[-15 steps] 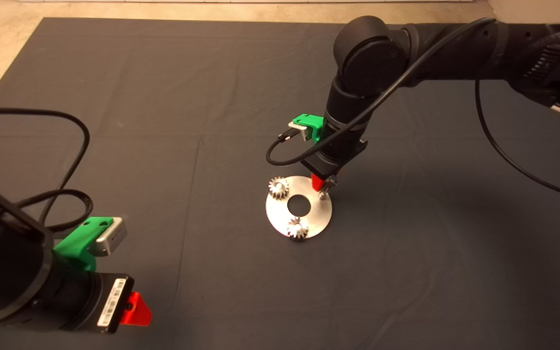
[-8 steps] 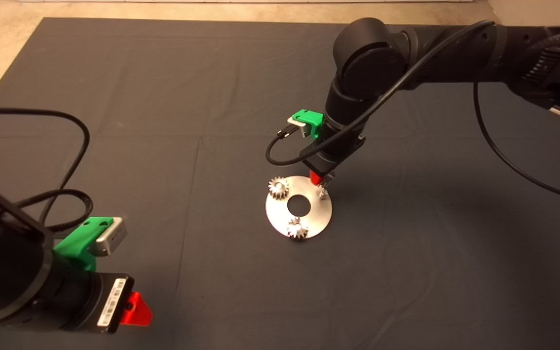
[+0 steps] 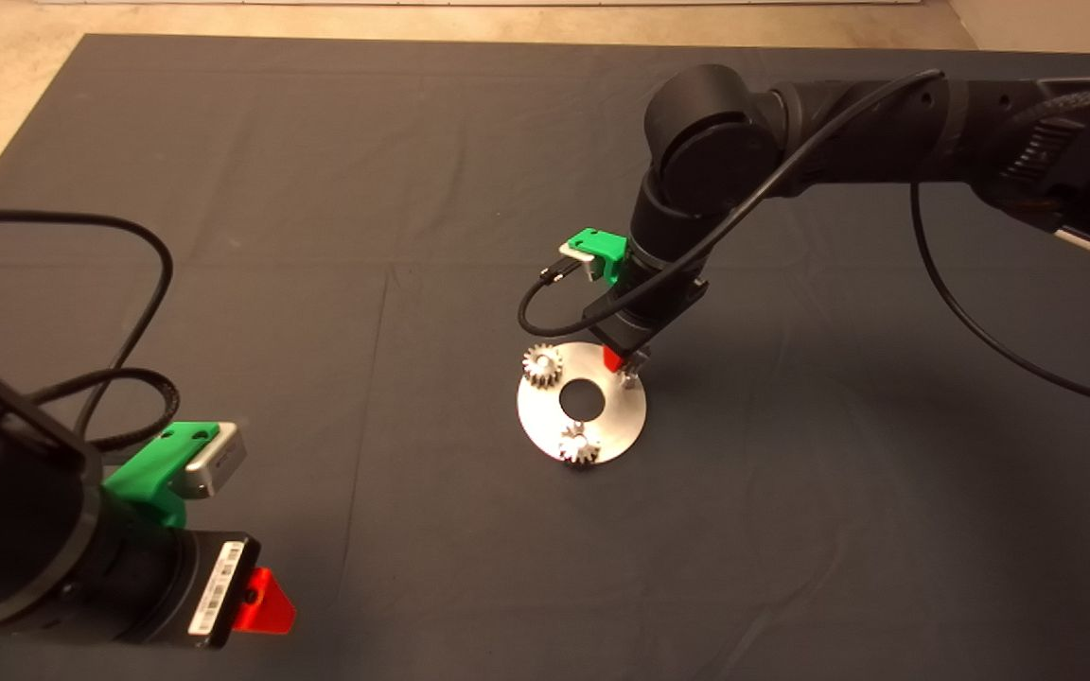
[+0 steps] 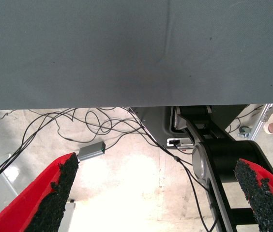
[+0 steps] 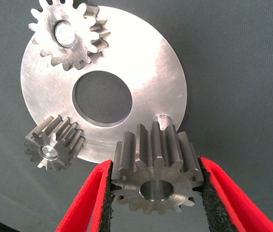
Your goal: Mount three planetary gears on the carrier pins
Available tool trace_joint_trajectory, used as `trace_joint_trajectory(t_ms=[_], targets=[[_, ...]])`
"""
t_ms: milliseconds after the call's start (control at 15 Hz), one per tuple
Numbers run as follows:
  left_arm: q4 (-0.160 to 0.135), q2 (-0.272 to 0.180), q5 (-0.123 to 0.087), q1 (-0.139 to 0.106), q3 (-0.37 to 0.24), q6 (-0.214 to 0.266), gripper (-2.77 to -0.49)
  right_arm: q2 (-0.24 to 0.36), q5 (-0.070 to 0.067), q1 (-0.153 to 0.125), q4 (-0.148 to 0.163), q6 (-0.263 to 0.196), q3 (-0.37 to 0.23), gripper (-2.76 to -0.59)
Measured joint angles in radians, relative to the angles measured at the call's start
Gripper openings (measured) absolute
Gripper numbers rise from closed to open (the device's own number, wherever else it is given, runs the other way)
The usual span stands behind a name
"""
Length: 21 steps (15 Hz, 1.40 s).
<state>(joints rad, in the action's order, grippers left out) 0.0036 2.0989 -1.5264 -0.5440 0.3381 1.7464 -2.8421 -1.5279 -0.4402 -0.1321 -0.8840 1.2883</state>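
On the dark mat [image 3: 318, 284], the left hand [image 3: 261, 601] waits at the near left edge, fingers spread wide and empty, while farther off a silver disc [image 3: 602, 421] carries two gears [image 3: 579, 445] on pins, and the right hand [image 5: 156, 193] pinches a third gear [image 5: 155, 169] just above the bare pin [image 5: 162, 117].

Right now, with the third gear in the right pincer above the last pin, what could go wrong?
1. The third gear sits offset from the free pin; its bore could land on the pin's edge and jam.
2. The right pincer holds it by the teeth only, so it might tilt or slip on contact.
3. A sideways push could shift the disc and the two seated gears.

The left pincer is parked, open.
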Motion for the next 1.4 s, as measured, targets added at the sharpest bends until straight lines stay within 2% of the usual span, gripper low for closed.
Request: trace_joint_trajectory(t_ms=[600, 1400], targets=[[0.0, -0.003, 0.0, 0.0, 0.0, 0.0, -0.93, 0.036, -0.003, 0.026, -0.006, 0.0, -0.014, -2.26], [0.0, -0.002, 0.0, 0.0, 0.0, 0.0, -0.93, 0.052, -0.003, 0.034, -0.006, 0.0, -0.022, -2.26]])
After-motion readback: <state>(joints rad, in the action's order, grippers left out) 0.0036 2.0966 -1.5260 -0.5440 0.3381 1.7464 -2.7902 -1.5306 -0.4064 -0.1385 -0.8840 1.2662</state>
